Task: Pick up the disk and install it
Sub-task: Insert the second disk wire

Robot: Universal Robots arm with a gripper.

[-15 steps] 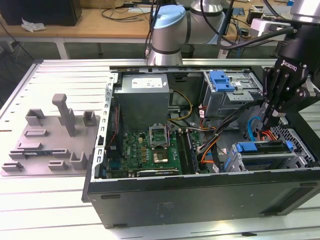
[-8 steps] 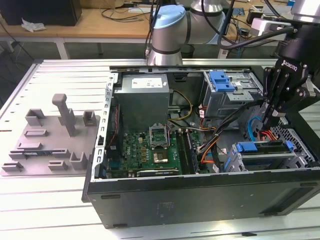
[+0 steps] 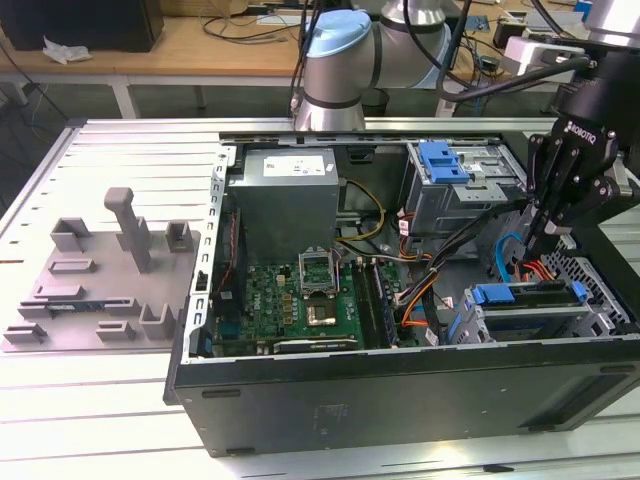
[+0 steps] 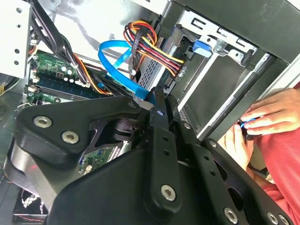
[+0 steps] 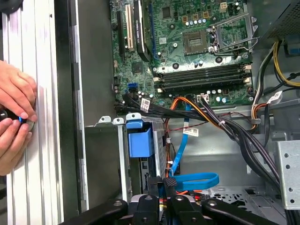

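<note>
**A:** Where is the disk?

**B:** In the exterior view, the disk point(image 3: 525, 298) sits in the drive cage at the near corner of the open computer case point(image 3: 400, 390), toward the exterior view's right. Its blue carrier faces up. The first wrist view shows that blue carrier end point(image 5: 139, 143) beside the motherboard point(image 5: 187, 47).

**A:** And the gripper?

**B:** The black gripper point(image 3: 543, 240) hangs just above the cage. In the second wrist view its fingers point(image 4: 161, 140) are pressed together, their tips next to a blue flat cable point(image 4: 117, 58). Whether they pinch it I cannot tell.

**A:** What else appears?

**B:** Both wrist views add a person's hands point(image 4: 272, 115) at the case's outer wall, holding something small. The exterior view adds a grey fixture tray point(image 3: 90, 290) on the slatted counter point(image 3: 100, 400), right beside the case.
</note>
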